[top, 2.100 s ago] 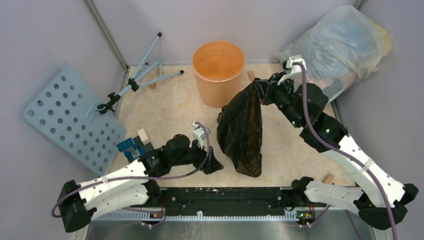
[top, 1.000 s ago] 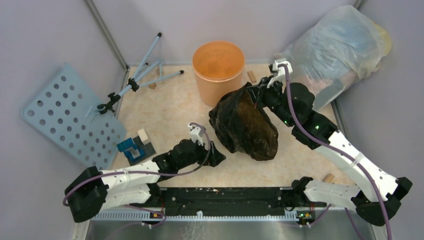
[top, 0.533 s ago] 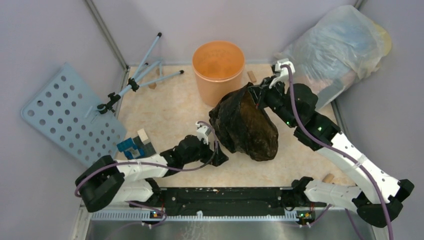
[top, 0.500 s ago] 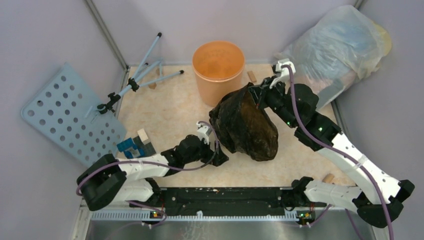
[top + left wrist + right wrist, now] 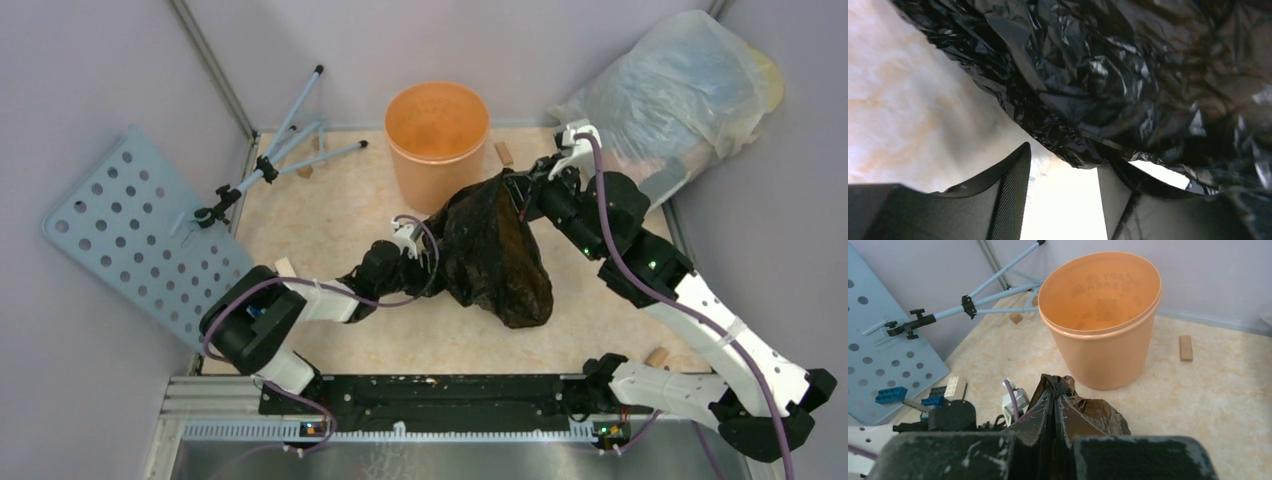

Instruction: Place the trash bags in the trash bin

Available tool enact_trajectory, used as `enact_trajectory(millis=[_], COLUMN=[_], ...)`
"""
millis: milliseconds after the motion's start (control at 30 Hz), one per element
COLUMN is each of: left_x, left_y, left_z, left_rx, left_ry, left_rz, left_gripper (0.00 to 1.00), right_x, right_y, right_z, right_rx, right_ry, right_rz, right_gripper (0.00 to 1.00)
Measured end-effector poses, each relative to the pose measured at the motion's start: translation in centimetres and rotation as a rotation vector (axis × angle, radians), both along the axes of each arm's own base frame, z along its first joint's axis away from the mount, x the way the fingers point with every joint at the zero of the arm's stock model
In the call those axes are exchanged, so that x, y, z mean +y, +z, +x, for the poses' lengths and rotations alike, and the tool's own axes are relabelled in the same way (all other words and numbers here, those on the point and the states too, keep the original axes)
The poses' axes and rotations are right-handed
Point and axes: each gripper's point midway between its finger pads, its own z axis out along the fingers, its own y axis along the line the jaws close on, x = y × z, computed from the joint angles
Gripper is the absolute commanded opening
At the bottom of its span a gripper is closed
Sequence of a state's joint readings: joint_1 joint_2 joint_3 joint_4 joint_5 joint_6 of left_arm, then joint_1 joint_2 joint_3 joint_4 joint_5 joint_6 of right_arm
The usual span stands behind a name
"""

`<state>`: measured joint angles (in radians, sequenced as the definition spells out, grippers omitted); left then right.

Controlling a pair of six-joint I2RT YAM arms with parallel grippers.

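The trash bag (image 5: 497, 256), glossy black and crinkled, hangs by its gathered top from my right gripper (image 5: 514, 187), its bottom resting on the table. In the right wrist view the right gripper (image 5: 1055, 396) is shut on the bag's knot (image 5: 1060, 384). The trash bin (image 5: 437, 140), an orange bucket (image 5: 1100, 315), stands upright just beyond the bag. My left gripper (image 5: 433, 259) presses against the bag's left side. In the left wrist view the left gripper (image 5: 1065, 159) has its jaws apart, the bag (image 5: 1128, 80) filling the view and its lower edge draped at the fingertips.
A big translucent stuffed bag (image 5: 690, 90) leans in the back right corner. A perforated blue-grey board (image 5: 140, 235) and a tripod (image 5: 285, 150) lie at the left. Small wooden blocks (image 5: 503, 153) (image 5: 657, 356) and toy bricks (image 5: 893, 395) are on the table.
The right gripper has stayed about level, still holding the bag's top. The left arm has reached forward to the bag's left side and its jaws have narrowed.
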<state>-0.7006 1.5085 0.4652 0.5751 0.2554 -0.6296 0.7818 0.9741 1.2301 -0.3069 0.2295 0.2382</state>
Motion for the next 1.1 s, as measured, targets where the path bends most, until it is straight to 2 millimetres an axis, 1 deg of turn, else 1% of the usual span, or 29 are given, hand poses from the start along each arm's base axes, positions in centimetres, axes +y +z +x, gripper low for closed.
enact_trajectory(millis=[33,100,133,200,300,433,500,567,633,700,833,900,1000,1033,1067,1100], left_x=[0.1,0.3,0.4,0.3,0.2,0.9,1.3,1.2,0.6,-0.5,-2.9,-4.2,-6.0,-6.4,-6.5,-6.6], left_y=[-0.2,-0.6,-0.8,-0.9,-0.4,-0.4,-0.6,-0.7,-0.3,0.4,1.4,1.5,1.6,1.6,1.5,1.6], left_z=[0.6,1.7,2.3,3.9,5.7,7.4,8.1,8.9,9.9,10.9,11.9,12.3,12.6,12.4,12.1,11.9], left_rx=[-0.001,0.001,0.001,-0.008,-0.036,-0.053,-0.055,-0.054,-0.062,-0.079,-0.107,-0.109,-0.112,-0.114,-0.113,-0.115], left_ry=[0.006,0.018,0.022,0.03,0.041,0.066,0.077,0.076,0.06,0.033,-0.048,-0.093,-0.148,-0.161,-0.169,-0.173], left_rz=[0.002,0.011,0.023,0.04,0.045,0.055,0.064,0.071,0.064,0.037,-0.035,-0.061,-0.087,-0.09,-0.09,-0.089], left_gripper=[0.44,0.36,0.34,0.33,0.36,0.39,0.43,0.47,0.49,0.49,0.49,0.53,0.59,0.62,0.68,0.73], right_x=[0.0,-0.1,-0.2,-0.4,-0.9,-1.7,-2.0,-2.1,-1.8,-1.3,-0.1,0.5,1.0,1.1,1.2,1.3], right_y=[0.0,-0.1,-0.2,-0.2,0.2,0.9,1.1,1.2,1.3,1.4,1.7,1.9,1.7,1.5,1.5,1.4], right_z=[0.0,-0.1,-0.2,-0.3,-0.7,-1.2,-1.5,-1.8,-2.1,-2.5,-3.4,-3.7,-3.9,-3.9,-3.9,-3.9], right_rx=[-0.001,0.0,0.001,0.002,-0.008,-0.027,-0.032,-0.033,-0.029,-0.021,-0.014,-0.02,-0.017,-0.017,-0.016,-0.016], right_ry=[0.0,0.0,-0.001,-0.003,-0.007,-0.016,-0.018,-0.01,0.01,0.043,0.123,0.157,0.185,0.191,0.196,0.198], right_rz=[0.001,0.0,-0.002,-0.003,0.004,0.015,0.017,0.019,0.031,0.047,0.078,0.094,0.097,0.096,0.096,0.095], right_gripper=[0.0,0.0,0.0,0.0,0.0,0.0,0.0,0.0,0.0,0.0,0.0,0.0,0.0,0.0,0.0,0.0])
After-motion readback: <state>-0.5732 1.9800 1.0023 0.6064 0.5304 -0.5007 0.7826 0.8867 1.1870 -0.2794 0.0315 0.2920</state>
